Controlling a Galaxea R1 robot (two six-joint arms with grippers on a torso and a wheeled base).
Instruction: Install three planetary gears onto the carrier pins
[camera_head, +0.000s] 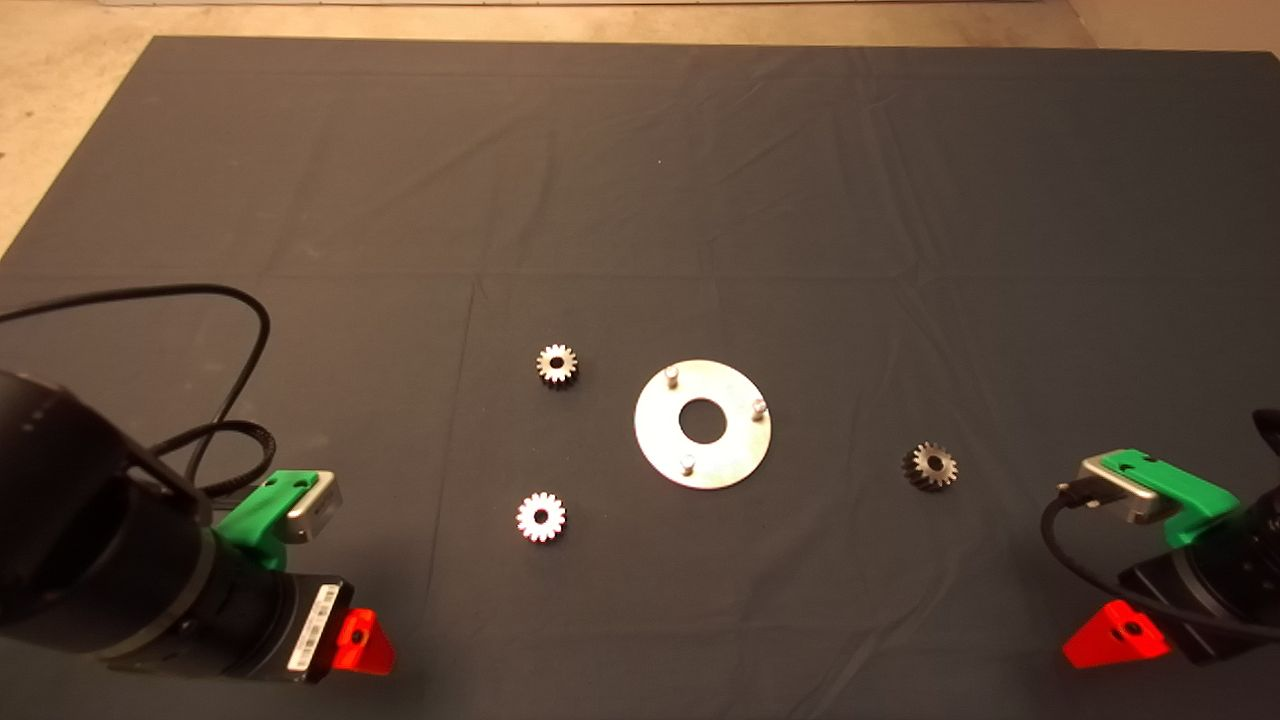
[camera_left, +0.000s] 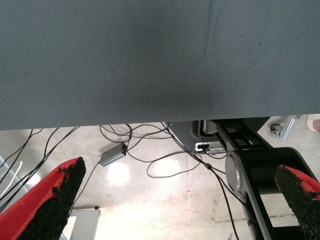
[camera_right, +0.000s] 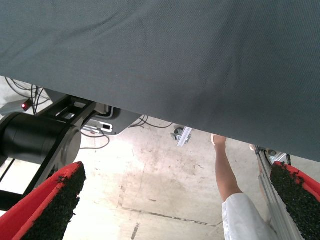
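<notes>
A shiny round disc (camera_head: 660, 455) with a large centre hole lies mid-mat, and three carrier pins (camera_head: 673, 375) (camera_head: 759, 406) (camera_head: 687, 463) rise bare from it. Three planetary gears lie loose on the mat: one (camera_head: 557, 364) left of the disc, one (camera_head: 541, 517) nearer the front left, a darker one (camera_head: 931, 466) to the right. My left gripper (camera_head: 360, 643) waits at the lower left, open, far from the gears. My right gripper (camera_head: 1115, 636) waits at the lower right, open and holding nothing.
The dark mat (camera_head: 640, 200) covers the table, with pale floor past its far edge. The left wrist view looks past the mat's edge at cables (camera_left: 150, 155) and the robot's base (camera_left: 260, 170). A person's leg (camera_right: 227, 175) shows on the floor in the right wrist view.
</notes>
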